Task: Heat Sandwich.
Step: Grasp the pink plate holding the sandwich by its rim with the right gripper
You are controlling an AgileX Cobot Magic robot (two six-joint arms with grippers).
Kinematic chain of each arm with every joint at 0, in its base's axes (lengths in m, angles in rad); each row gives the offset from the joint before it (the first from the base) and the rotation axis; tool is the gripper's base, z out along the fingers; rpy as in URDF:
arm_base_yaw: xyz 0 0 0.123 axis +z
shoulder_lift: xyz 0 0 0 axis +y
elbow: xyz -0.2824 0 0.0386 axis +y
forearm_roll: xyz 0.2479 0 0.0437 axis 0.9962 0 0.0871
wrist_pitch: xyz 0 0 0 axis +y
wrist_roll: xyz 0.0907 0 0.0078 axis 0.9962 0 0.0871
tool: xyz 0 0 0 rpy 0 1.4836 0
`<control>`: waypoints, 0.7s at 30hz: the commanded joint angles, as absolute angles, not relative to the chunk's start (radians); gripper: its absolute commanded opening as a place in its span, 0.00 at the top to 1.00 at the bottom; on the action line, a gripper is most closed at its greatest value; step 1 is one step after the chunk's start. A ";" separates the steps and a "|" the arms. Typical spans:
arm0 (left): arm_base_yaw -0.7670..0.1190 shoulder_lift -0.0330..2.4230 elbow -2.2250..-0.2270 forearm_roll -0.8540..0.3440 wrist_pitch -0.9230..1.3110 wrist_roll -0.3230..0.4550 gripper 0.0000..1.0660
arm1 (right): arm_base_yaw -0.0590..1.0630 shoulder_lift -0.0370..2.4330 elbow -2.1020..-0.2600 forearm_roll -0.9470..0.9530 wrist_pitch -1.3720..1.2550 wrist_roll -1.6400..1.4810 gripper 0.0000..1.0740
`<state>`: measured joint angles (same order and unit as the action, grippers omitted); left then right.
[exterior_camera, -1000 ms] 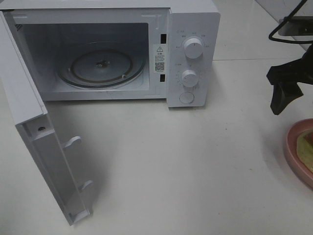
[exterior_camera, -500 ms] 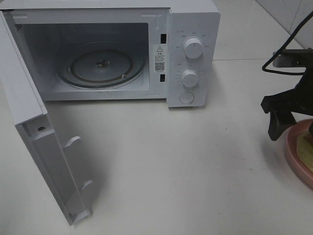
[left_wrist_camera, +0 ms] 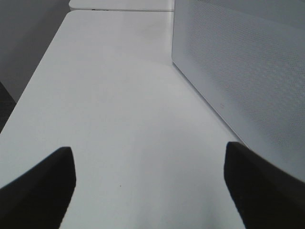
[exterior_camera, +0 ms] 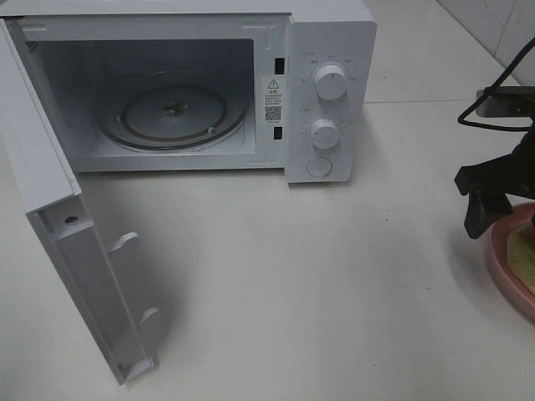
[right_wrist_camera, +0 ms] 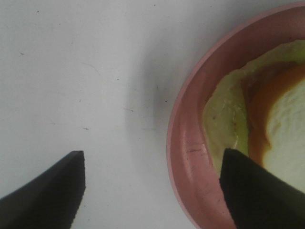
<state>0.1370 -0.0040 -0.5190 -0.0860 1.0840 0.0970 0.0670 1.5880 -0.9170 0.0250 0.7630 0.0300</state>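
Note:
The sandwich (right_wrist_camera: 279, 121), white bread over orange filling and green lettuce, lies on a round pink plate (right_wrist_camera: 183, 143) at the table's right edge (exterior_camera: 508, 251). In the exterior view only a sliver of the sandwich (exterior_camera: 527, 263) shows. My right gripper (right_wrist_camera: 152, 191) is open and hangs low over the plate's near rim, one finger (right_wrist_camera: 257, 191) over the sandwich's edge, the other over bare table. In the exterior view the right gripper (exterior_camera: 491, 205) sits at the plate's far-left side. My left gripper (left_wrist_camera: 150, 188) is open and empty beside the microwave's outer wall (left_wrist_camera: 248, 71).
The white microwave (exterior_camera: 330, 92) stands at the back, its door (exterior_camera: 75, 251) swung wide toward the front left. A glass turntable (exterior_camera: 175, 113) lies inside the cavity. A black cable (exterior_camera: 493, 92) loops above the right arm.
My right gripper has come down from above and behind the plate to just over its rim, then shifted slightly right. The microwave and its door have not moved.

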 commanded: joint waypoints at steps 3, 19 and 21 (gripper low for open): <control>0.132 -0.022 -0.516 -0.084 1.068 0.089 0.24 | 0.058 1.623 -0.887 0.032 0.748 0.000 0.29; 0.132 -0.022 -0.516 -0.084 1.068 0.089 0.24 | 0.058 1.731 -0.871 0.019 0.662 0.000 0.29; 0.132 -0.022 -0.516 -0.084 1.068 0.089 0.24 | 0.058 1.736 -0.871 0.016 0.650 0.005 0.29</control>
